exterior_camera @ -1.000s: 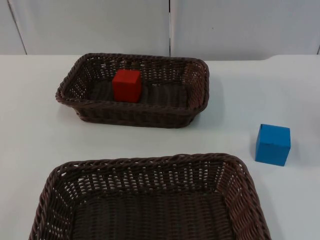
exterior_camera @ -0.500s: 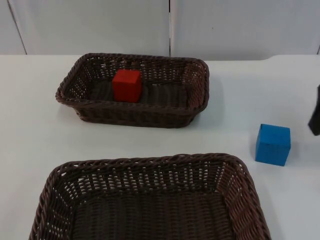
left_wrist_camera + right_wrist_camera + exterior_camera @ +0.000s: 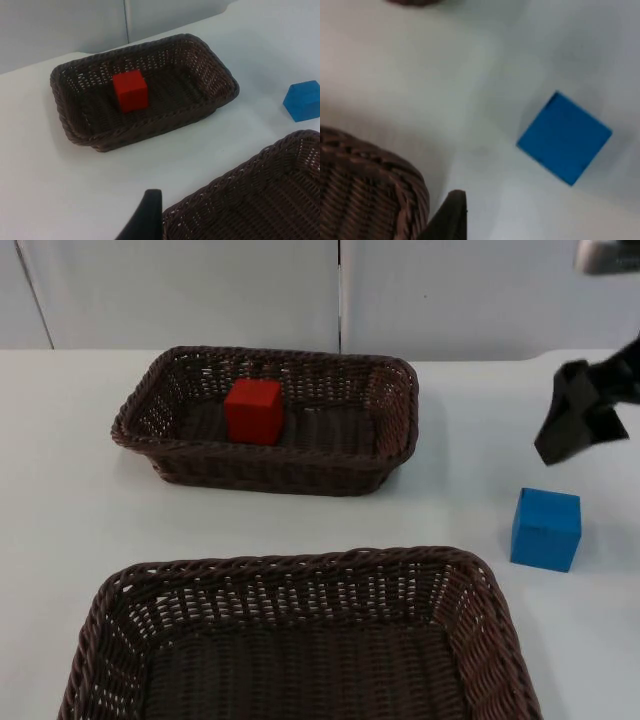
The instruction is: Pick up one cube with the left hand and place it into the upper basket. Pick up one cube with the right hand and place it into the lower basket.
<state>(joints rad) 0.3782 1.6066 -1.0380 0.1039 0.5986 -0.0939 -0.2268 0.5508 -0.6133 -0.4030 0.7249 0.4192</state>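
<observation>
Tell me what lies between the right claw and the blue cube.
Nothing: in the top view the right claw hangs above and beyond the blue cube, with bare white table between them. The lower basket sits off to the side.

Lab-like test bench: bare white table (image 3: 60, 490), grey partition wall (image 3: 180, 290).

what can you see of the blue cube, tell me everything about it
The blue cube is a plain, solid-coloured block with sharp edges and matte faces, no markings. It sits flat on the white table, to the right of the lower basket and outside both baskets, touching neither. Nothing grips it: the right gripper hangs above and behind it, apart from it. In the right wrist view it lies turned at an angle, beside the basket's corner.
</observation>
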